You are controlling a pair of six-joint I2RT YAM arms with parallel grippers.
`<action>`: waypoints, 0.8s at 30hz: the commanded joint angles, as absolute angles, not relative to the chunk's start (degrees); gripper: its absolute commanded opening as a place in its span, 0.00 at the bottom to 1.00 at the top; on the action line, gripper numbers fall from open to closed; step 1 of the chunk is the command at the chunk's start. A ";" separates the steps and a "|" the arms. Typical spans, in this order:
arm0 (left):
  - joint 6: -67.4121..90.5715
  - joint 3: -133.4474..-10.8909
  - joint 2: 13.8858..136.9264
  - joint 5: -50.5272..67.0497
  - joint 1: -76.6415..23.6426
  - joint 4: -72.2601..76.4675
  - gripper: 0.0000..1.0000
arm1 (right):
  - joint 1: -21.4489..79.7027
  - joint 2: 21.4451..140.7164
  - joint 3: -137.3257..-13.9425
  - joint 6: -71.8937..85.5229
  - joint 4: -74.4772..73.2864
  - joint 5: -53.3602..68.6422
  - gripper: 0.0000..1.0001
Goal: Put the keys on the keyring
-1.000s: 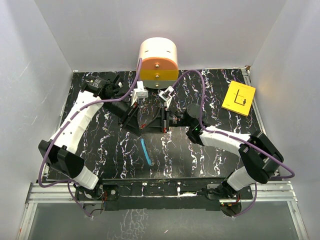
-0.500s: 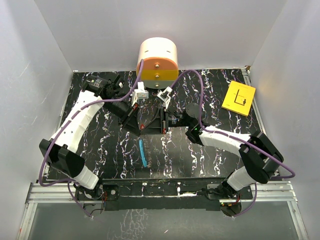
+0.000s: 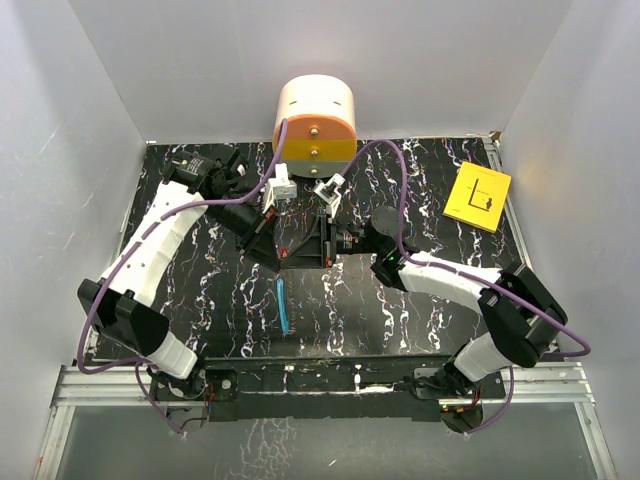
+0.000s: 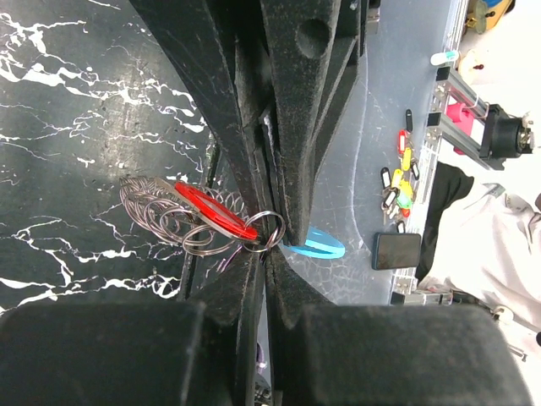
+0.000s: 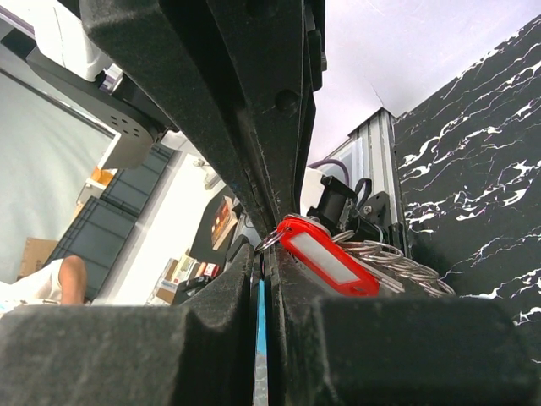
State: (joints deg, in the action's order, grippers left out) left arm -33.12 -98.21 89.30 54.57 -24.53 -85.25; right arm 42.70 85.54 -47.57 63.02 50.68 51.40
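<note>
My two grippers meet tip to tip over the middle of the table. The left gripper (image 3: 280, 250) (image 4: 268, 254) is shut on the small metal ring of the red key (image 4: 215, 211). The key also shows in the right wrist view (image 5: 330, 258), lying beside the fingers. The right gripper (image 3: 298, 245) (image 5: 269, 254) is shut, with the keyring's blue band (image 5: 260, 338) in its narrow jaw gap. The band (image 3: 284, 305) trails toward the near edge below the grippers and also shows in the left wrist view (image 4: 317, 247). The keyring's silvery coil (image 4: 161, 211) bunches beside the key.
An orange and white cylinder (image 3: 316, 120) stands at the back, just behind the grippers. A yellow card (image 3: 477, 196) lies at the back right. Purple cables loop over both arms. White walls enclose the black marbled table (image 3: 420, 300).
The blue band has swung left, from slanting to the right to nearly straight. The left gripper has closed, the right stays shut, and both stay pressed together, shifted slightly.
</note>
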 commanded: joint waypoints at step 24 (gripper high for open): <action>-39.75 -97.32 85.70 55.20 -26.32 -81.12 0.00 | 40.83 76.54 -48.46 57.04 38.42 46.25 0.35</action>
